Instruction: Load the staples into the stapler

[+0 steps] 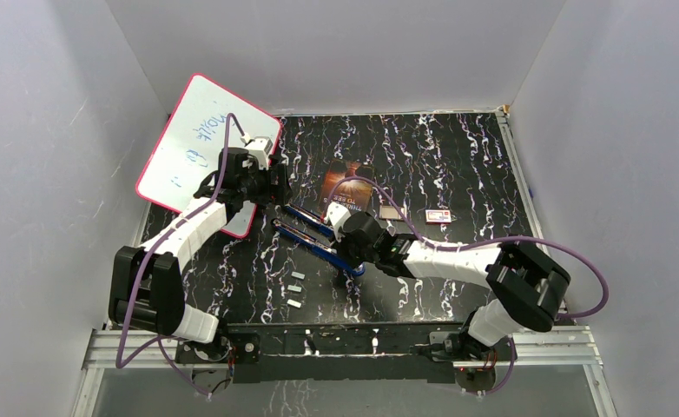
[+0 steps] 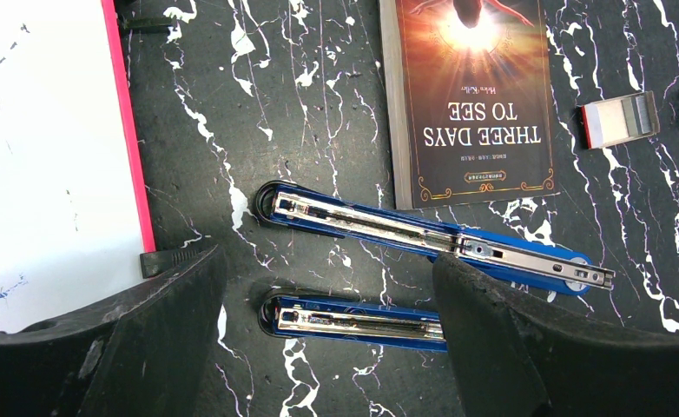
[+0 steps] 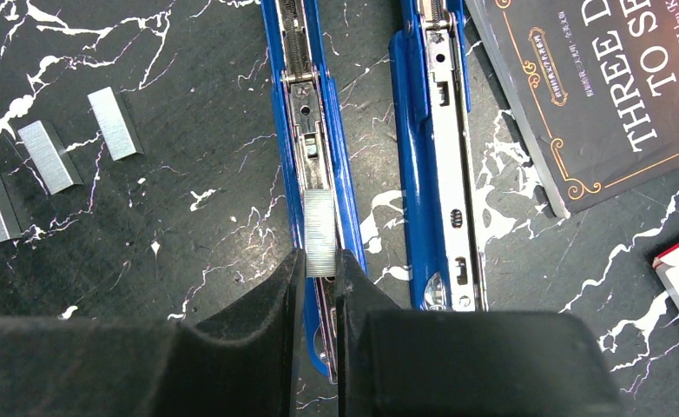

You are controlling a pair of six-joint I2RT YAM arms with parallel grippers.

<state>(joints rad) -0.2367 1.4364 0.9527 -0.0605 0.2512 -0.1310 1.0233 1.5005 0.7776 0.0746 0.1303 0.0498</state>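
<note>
Right gripper [image 3: 319,261] clenched on short silvery-grey staple strip [image 3: 320,233] over open blue metal stapler [image 3: 338,130]; left gripper [image 2: 327,291], at its 10 o'clock, released. Skewed release could jam the channel [image 3: 298,43].

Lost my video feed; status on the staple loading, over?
Left tool open above stapler. Right tool shut on staple strip, over the open channel. Three spare strips beside. Nothing blocking.
</note>
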